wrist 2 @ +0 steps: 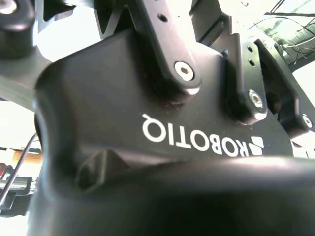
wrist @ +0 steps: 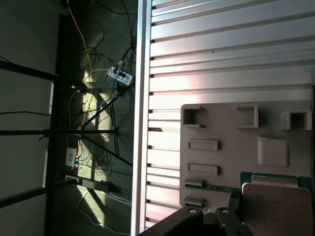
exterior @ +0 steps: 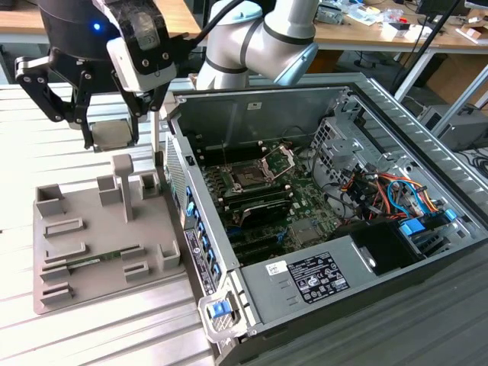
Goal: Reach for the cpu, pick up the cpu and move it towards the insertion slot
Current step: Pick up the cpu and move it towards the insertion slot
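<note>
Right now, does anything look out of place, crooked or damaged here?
Nothing stands out. The tool holds the cpu above the tray, and the cpu does not look tilted. In the case, the slot has its bracket standing open. I see no damage.

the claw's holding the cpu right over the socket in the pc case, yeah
Not quite. The claw does hold the cpu, but over the grey tray, not the insertion slot, which sits well off to the exterior view's right. The exterior view shows this.
</note>
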`<state>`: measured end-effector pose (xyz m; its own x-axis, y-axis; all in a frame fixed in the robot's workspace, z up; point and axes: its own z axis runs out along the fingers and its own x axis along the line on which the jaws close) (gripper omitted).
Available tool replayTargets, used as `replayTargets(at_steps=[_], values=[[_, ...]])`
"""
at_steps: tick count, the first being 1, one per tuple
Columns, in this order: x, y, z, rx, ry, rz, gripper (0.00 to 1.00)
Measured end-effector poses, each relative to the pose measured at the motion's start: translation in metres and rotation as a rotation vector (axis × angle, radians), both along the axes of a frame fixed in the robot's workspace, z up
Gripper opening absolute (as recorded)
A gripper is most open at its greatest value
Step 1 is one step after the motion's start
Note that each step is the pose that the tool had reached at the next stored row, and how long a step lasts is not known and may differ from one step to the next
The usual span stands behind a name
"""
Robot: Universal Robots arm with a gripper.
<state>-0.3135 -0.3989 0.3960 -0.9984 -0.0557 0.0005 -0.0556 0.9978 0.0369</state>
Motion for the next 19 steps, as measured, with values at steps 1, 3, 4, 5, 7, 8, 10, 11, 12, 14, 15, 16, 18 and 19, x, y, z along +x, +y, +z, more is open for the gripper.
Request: replayTargets(at_steps=[1,3,4,5,7,8,10,11,12,14,15,16,18,19], values=[[0.0004,0.0000,0.0000,0.0000,0.0000,0.000,0.55],[0.0014,0.0000,0.0000,0.0000,0.0000,0.000,0.55],[0.0017,0.0000,0.0000,0.0000,0.0001,0.000,0.55],[0.0024,0.0000,0.0000,-0.0001,0.0001,0.000,0.55],[0.0031,0.0000,0.0000,0.0000,0.0000,0.000,0.55],[0.0039,0.0000,0.0000,-0.0001,0.0000,0.000,0.55],[0.0050,0.0000,0.0000,-0.0001,0.0001,0.000,0.55],[0.0052,0.0000,0.0000,-0.0001,0.0001,0.000,0.55],[0.0055,0.0000,0.0000,0.0000,0.0000,0.000,0.55],[0.0064,0.0000,0.0000,-0.0001,0.0001,0.000,0.55],[0.0069,0.0000,0.0000,0.0000,0.0000,0.000,0.55],[0.0072,0.0000,0.0000,0.0000,0.0000,0.000,0.55],[0.0080,0.0000,0.0001,-0.0001,0.0001,0.000,0.55],[0.0083,0.0000,0.0000,0.0000,0.0000,0.000,0.55]])
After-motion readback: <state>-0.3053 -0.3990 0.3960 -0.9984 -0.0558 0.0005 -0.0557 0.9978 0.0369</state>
